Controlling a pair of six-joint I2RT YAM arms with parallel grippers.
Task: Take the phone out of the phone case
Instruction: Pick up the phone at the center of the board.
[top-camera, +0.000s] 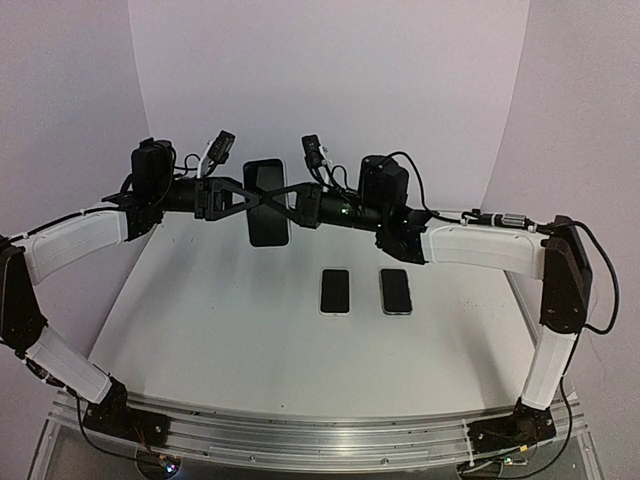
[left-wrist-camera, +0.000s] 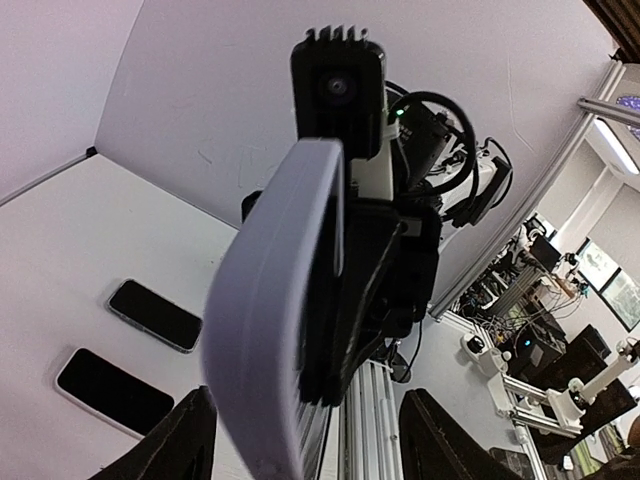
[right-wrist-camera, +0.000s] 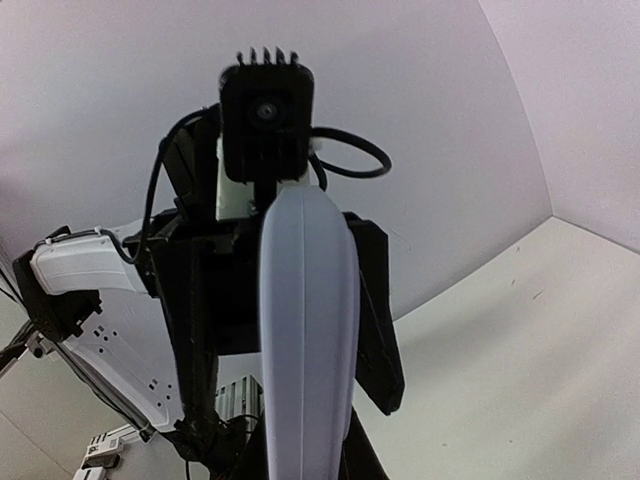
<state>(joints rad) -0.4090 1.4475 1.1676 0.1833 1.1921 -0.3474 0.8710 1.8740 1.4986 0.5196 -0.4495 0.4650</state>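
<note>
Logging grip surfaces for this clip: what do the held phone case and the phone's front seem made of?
The phone case: probably silicone or soft plastic, matte; its pale rounded edge shades softly, with no sharp glints. The phone front: probably glass; flat, uniformly black face, but gloss is too small to confirm.

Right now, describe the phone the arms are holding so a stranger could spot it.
Look above the far half of the white table. The cased phone is held aloft between the left claw and right claw; the other two phones lie flat below.
</note>
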